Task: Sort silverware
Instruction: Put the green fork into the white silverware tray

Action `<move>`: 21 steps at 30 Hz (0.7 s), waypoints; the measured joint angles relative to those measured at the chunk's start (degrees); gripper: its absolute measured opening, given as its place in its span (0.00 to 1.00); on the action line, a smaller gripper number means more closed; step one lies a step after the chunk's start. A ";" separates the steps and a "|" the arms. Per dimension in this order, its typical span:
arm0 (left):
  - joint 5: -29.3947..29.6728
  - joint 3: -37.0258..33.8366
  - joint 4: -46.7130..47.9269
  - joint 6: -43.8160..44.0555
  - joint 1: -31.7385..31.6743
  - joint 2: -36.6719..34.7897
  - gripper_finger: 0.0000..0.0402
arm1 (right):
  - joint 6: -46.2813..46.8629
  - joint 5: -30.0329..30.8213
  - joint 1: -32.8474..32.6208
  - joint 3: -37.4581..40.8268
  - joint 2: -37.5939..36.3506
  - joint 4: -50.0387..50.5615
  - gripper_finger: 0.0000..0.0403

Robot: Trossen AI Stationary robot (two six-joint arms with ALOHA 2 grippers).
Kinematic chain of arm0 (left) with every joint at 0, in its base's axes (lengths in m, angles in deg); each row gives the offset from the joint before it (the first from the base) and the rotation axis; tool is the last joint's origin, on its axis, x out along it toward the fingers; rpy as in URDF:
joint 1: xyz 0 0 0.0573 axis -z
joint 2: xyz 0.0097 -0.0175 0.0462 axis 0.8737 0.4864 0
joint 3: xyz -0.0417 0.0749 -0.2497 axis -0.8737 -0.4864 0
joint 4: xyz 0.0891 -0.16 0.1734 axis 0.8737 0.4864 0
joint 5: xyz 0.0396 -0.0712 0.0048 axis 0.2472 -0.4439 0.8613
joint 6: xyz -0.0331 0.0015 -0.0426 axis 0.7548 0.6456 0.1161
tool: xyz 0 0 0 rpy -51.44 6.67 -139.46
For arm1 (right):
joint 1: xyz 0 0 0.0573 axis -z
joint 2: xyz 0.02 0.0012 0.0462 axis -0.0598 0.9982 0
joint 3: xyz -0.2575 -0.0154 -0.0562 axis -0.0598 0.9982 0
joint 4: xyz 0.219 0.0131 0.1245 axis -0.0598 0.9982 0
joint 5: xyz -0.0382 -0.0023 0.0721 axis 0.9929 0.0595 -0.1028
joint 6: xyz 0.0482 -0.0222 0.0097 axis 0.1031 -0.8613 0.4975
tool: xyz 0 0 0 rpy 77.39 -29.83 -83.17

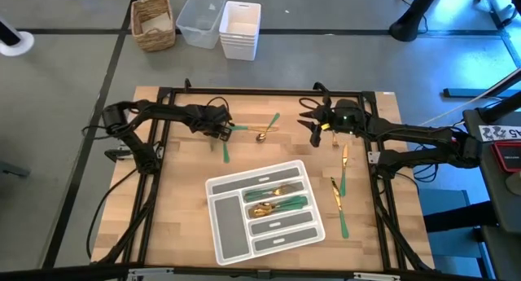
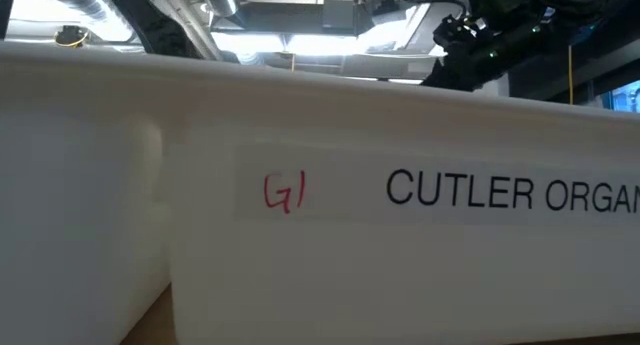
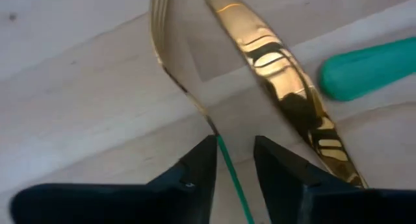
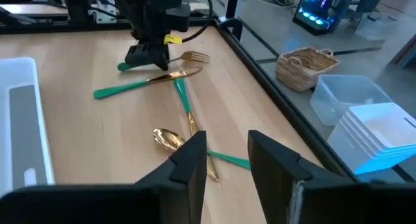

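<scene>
Straddling the slim green handle of a fork (image 3: 170, 62) with the left claw (image 3: 234, 162), fingers either side and a small gap showing, not clamped; hard to call it a grip. Lying just beside that fork on the worktop (image 1: 187, 224), a gold knife (image 3: 279, 87), its blade crossing close by, and one more green handle (image 3: 367, 68) near it. Hovering well apart over the far right part of the worktop, the right claw (image 4: 226, 160), fingers parted, nothing between them. Resting below it, a spoon (image 4: 166, 139) and another piece crossing it (image 4: 190, 120). Sitting near the front of the worktop, the grey tray (image 1: 230, 186), already carrying gold-and-green pieces (image 1: 275, 199) in its upper slots. Waiting to the right of the tray, loose cutlery (image 1: 338, 201) laid out on the wood. Blocking nearly the whole low view, the white tray wall (image 2: 320, 245) with printed lettering
</scene>
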 joint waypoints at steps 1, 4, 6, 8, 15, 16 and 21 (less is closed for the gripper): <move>-0.09 0.02 0.22 -0.66 -0.05 0.28 0.20 | 0.00 -0.02 0.00 0.00 0.00 0.58 0.29; -0.26 -0.01 0.30 -2.69 -0.07 0.17 0.08 | 0.04 0.00 0.00 0.00 0.00 2.16 0.29; -0.07 -0.09 0.06 -3.84 -0.09 -0.10 0.02 | 0.09 0.00 0.00 0.00 0.00 3.02 0.29; 0.00 -0.11 0.24 -4.95 -0.11 -0.36 0.02 | 0.13 -0.01 0.00 0.00 0.00 3.99 0.29; 0.55 -0.37 1.96 -6.84 -0.05 -4.73 0.01 | 0.15 -0.01 -0.01 -0.02 0.00 9.26 0.29; 0.50 -0.24 2.51 -6.84 -0.05 -5.97 0.01 | 0.15 0.00 0.00 -0.02 0.00 10.15 0.29; -1.87 -0.30 4.71 -6.29 1.46 -13.75 0.01 | 0.15 0.00 0.00 -0.02 0.02 14.17 0.29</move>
